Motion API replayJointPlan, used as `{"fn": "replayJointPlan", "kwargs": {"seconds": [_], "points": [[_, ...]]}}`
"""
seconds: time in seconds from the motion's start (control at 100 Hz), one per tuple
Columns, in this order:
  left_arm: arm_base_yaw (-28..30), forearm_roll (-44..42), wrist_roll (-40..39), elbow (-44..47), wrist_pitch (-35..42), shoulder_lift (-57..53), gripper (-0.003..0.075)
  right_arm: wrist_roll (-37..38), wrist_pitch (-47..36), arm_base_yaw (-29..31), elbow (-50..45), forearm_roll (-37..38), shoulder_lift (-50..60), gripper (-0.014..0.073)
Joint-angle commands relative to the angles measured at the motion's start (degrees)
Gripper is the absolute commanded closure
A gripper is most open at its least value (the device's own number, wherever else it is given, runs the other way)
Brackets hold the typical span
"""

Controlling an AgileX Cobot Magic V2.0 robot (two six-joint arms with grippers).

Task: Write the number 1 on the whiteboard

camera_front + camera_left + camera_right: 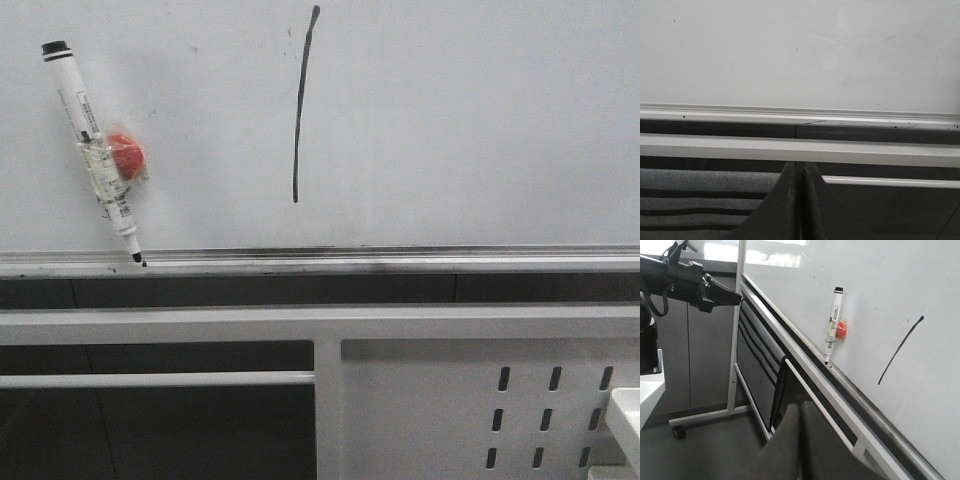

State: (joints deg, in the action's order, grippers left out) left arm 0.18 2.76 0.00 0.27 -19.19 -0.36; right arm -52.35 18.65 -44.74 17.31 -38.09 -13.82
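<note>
The whiteboard (470, 120) fills the upper front view, with a silver rail (400, 262) along its lower edge. The number 1 (302, 105) is a thin black, slightly curved stroke on it; it also shows in the right wrist view (900, 351). A white marker pen (92, 150) with a black cap rests tilted, tip on the rail, stuck to a red magnet (126, 155); it also shows in the right wrist view (832, 325). My left gripper (800, 170) is shut and empty, below the rail (800, 116). My right gripper (800, 412) is shut and empty, away from the whiteboard (880, 285).
A white perforated metal frame (480, 400) with crossbars stands below the board. The stand's leg with a castor (678, 431) rests on the grey floor. My left arm (685, 282) reaches toward the board's edge in the right wrist view.
</note>
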Motion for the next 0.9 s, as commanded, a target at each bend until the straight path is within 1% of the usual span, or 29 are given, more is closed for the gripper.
{"fn": "replayJointPlan", "kwargs": {"seconds": [0.0, 0.43, 0.61, 0.67, 0.77, 0.89], "points": [[-0.49, 0.09, -0.41, 1.94, 3.02, -1.18, 0.0740, -0.17, -3.31, 0.39, 1.43, -0.47, -0.40, 0.0663], [-0.49, 0.09, -0.41, 1.94, 3.02, -1.18, 0.0740, -0.17, -3.44, 0.39, 1.08, -0.47, -0.29, 0.0663], [-0.49, 0.09, -0.41, 1.94, 3.02, -1.18, 0.0740, -0.17, -6.10, 0.39, -0.84, -0.47, 0.56, 0.0663], [-0.49, 0.09, -0.41, 1.94, 3.02, -1.18, 0.0740, -0.08, -6.40, 0.43, -2.22, -2.34, 2.24, 0.0663], [-0.49, 0.09, -0.41, 1.94, 3.02, -1.18, 0.0740, -0.08, -6.99, 2.73, -5.57, -3.02, 7.70, 0.0663], [-0.49, 0.09, -0.41, 1.94, 3.02, -1.18, 0.0740, -0.08, -9.60, 8.51, -11.96, -3.02, 14.04, 0.0663]]}}
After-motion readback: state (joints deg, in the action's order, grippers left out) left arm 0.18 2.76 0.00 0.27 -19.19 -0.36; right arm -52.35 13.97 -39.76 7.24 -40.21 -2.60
